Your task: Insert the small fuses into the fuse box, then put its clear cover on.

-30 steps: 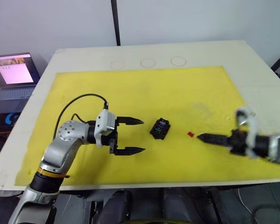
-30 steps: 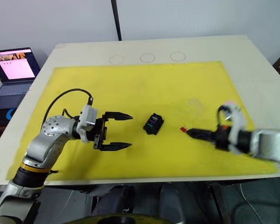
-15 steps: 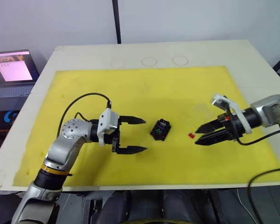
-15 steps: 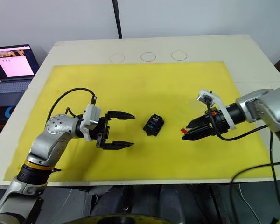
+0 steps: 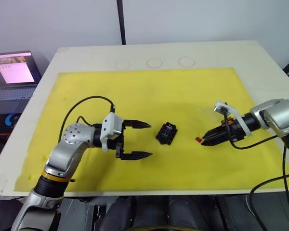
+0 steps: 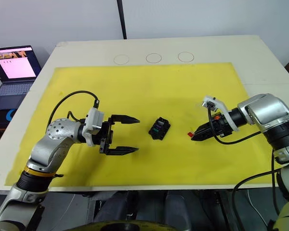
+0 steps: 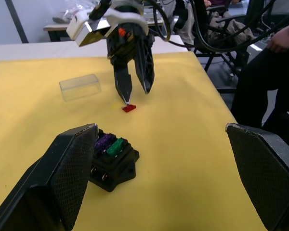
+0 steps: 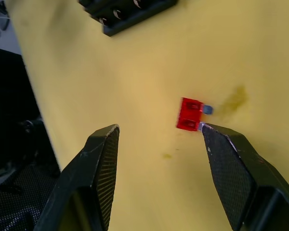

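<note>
A yellow mat (image 5: 149,96) covers most of a pale table (image 5: 221,53), and three thin circles (image 5: 154,63) are drawn on the bare tabletop along the far edge. Off to the far left an open laptop (image 5: 12,77) glows with a bright screen, its text too small to read; a dark pole (image 5: 120,21) rises behind the table against a plain wall. No brand or label is legible anywhere. Centre of the mat sits the fuse box (image 5: 166,133), green and purple fuses (image 7: 111,144) already seated in its slots. Just right of it lies the red fuse (image 5: 198,140), flat on the mat. The right gripper (image 5: 205,142) has its fingers spread, one fingertip (image 8: 202,127) touching the red fuse. The left gripper (image 5: 145,140) hovers left of the box, fingers wide apart, gripping nothing. The clear cover (image 7: 80,87) rests on the mat beyond the red fuse, to the right of the box.
</note>
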`<state>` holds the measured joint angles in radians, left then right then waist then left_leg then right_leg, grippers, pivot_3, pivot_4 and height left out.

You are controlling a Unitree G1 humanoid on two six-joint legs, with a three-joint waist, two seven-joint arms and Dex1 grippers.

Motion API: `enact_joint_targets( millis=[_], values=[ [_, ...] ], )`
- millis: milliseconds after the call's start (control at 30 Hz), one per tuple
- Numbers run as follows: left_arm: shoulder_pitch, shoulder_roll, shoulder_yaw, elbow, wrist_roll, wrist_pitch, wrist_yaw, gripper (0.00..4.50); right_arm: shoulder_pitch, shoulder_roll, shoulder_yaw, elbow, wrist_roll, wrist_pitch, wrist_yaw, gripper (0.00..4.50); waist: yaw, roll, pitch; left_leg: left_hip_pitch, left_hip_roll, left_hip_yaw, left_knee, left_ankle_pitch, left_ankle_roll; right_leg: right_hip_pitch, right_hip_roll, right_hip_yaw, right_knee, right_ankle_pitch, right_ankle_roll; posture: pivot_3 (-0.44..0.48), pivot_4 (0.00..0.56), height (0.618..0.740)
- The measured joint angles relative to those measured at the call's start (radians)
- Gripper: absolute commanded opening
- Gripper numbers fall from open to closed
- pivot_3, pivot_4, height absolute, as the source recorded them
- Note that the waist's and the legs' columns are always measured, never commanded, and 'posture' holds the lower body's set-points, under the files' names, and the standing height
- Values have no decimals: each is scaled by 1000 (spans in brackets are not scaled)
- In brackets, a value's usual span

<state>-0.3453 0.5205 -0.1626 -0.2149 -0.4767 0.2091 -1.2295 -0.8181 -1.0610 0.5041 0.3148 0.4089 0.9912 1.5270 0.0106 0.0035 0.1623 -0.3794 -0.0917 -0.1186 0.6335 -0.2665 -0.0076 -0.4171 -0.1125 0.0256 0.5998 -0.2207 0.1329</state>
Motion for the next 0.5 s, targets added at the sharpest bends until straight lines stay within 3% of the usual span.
enact_joint_targets(
  millis=[500],
  values=[
    [1, 4, 0, -5, -10, -2, -7, 4500, -21, 42, -19, 66, -49, 48, 67, 2826, -1, 0, 0, 0, 0, 0, 0, 0, 0, 0, 0, 0, 0, 0, 0, 0, 150, 740]
  ],
)
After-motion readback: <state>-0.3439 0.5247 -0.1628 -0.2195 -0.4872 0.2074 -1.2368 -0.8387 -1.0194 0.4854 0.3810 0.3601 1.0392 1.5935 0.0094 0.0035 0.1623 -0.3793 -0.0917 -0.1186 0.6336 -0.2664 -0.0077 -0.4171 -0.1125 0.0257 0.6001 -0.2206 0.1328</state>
